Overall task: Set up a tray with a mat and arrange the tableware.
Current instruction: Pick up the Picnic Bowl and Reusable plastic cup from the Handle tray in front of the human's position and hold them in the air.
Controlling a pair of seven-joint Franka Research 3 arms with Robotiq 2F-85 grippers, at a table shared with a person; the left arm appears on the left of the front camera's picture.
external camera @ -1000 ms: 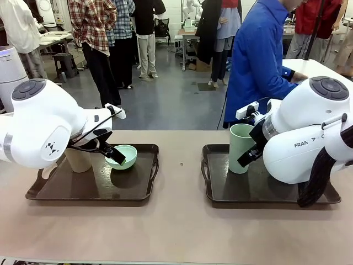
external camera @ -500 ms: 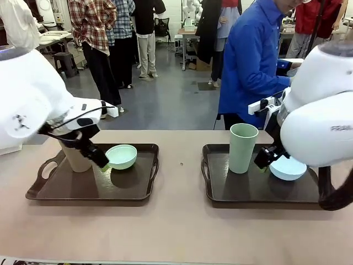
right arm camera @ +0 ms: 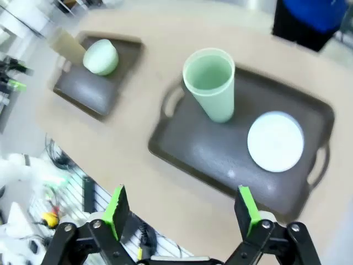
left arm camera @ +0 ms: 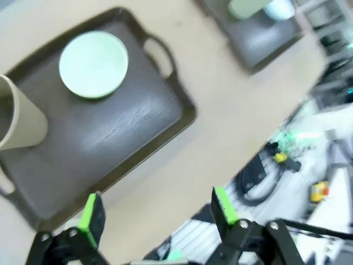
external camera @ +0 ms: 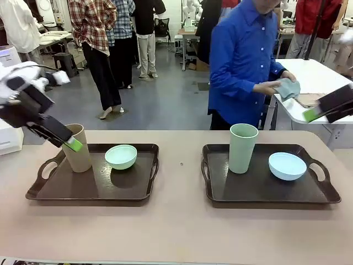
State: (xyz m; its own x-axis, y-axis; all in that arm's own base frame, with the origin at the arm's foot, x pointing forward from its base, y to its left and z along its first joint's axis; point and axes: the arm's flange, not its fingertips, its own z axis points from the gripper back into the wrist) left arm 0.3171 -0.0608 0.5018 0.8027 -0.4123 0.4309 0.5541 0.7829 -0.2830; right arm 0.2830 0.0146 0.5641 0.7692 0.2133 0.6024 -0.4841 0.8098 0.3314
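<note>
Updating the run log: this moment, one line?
left pincer: open; right pincer: open; tall sage green plastic cup: upright on dark tray

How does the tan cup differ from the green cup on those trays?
Colour: the tan cup is beige, the green cup a pale sage.
Place: the tan cup stands on the left tray, the green cup on the right tray.
Neighbour: the tan cup has a mint bowl beside it, the green cup a pale blue bowl.
Both are tall, handleless and upright.

Front across table (external camera: 182,232), wrists high above trays (left arm camera: 127,130)
</note>
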